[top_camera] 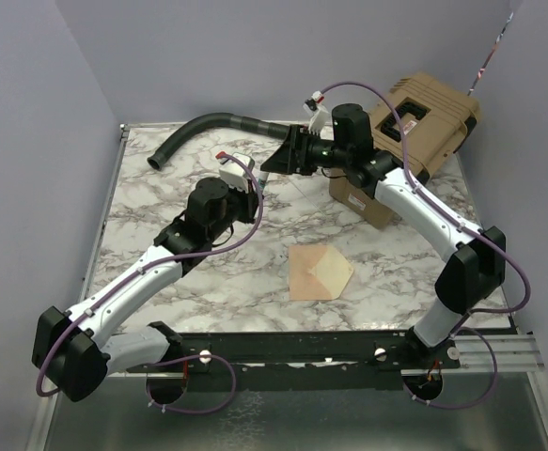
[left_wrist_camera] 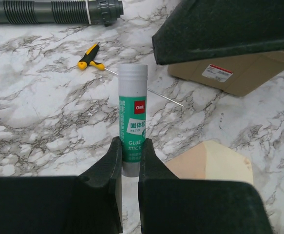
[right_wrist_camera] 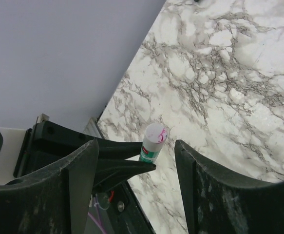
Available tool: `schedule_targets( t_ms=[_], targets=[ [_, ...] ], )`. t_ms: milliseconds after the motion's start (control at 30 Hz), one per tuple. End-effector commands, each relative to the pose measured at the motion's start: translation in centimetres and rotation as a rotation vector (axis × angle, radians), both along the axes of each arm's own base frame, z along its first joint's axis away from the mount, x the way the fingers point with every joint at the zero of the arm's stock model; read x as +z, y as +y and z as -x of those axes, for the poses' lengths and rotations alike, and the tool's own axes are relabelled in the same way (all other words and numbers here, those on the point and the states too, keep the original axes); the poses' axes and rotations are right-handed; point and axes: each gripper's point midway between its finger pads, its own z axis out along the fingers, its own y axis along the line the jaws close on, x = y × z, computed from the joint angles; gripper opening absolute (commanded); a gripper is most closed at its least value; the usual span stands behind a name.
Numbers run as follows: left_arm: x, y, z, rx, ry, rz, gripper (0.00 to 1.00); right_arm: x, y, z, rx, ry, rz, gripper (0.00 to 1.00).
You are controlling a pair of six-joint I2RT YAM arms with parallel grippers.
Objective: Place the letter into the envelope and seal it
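The peach envelope (top_camera: 319,272) lies flat on the marble table, its paler cream triangular flap pointing right. It also shows in the left wrist view (left_wrist_camera: 210,161). No separate letter sheet shows; it is hidden. My left gripper (left_wrist_camera: 130,141) is shut on a green and white glue stick (left_wrist_camera: 132,117), holding it above the table behind the envelope (top_camera: 258,185). My right gripper (right_wrist_camera: 137,145) is open, its fingers on either side of the stick's white cap (right_wrist_camera: 154,136) without touching it. It is a little behind the left gripper in the top view (top_camera: 278,160).
A black corrugated hose (top_camera: 208,127) lies at the back left. A tan case (top_camera: 433,117) stands at the back right with a flat cardboard box (top_camera: 363,202) before it. A yellow-handled screwdriver (left_wrist_camera: 90,56) lies near the hose.
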Motion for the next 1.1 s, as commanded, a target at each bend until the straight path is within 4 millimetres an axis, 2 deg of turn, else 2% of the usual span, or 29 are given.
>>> schedule_targets(
  t_ms=[0, 167, 400, 833, 967, 1067],
  targets=[
    [1.9, -0.7, 0.6, -0.041, -0.026, 0.061, 0.0, -1.8, 0.5, 1.9, 0.173, 0.029, 0.069, 0.66],
    [2.6, -1.0, 0.7, -0.055, -0.027, 0.085, 0.0, -2.3, 0.5, 3.0, 0.264, 0.006, 0.084, 0.6],
    [3.1, -1.8, 1.1, -0.103, -0.024, 0.096, 0.0, -3.2, 1.0, 3.1, 0.298, 0.04, 0.074, 0.53],
    [3.1, -1.7, 1.2, -0.123, -0.03, 0.055, 0.0, -2.3, 1.5, 1.3, 0.234, 0.02, 0.056, 0.48],
    [3.0, -1.4, 1.4, -0.12, -0.026, 0.036, 0.0, -2.6, 1.5, 1.2, 0.229, 0.027, 0.067, 0.42],
    [3.2, -1.2, 1.5, -0.117, -0.032, 0.035, 0.0, -2.5, 1.7, 1.6, 0.258, 0.038, 0.059, 0.3]
  ],
)
